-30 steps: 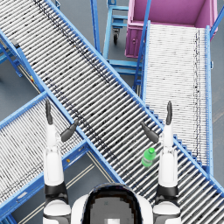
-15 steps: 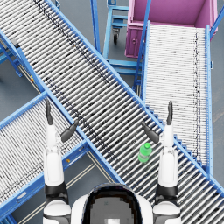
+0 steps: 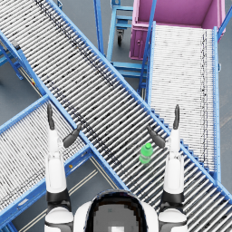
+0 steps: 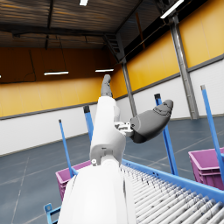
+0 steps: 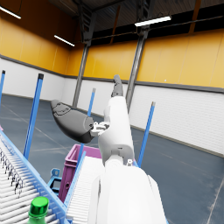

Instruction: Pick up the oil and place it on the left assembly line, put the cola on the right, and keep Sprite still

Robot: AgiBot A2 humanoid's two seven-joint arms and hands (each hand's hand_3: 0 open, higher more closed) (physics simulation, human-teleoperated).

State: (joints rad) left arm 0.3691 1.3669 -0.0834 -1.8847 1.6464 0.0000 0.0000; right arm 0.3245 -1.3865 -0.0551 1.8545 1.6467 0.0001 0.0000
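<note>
**Both hands empty, Sprite by my right**

Head view: my left hand and right hand are raised with fingers apart, holding nothing. The green plastic Sprite bottle stands upright on the diagonal grey roller conveyor with blue rails, just left of my right hand and not touching it.

Left wrist view: my left hand is spread and empty.

Right wrist view: my right hand is spread and empty, with the bottle's green cap nearby.

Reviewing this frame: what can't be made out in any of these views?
- Label of the green bottle: too small in the head view; the right wrist view's bottom edge cuts the bottle off below its shoulder.
- Contents of the pink bin: cut off by the head view's top edge.
- Oil and cola: in no view.
</note>
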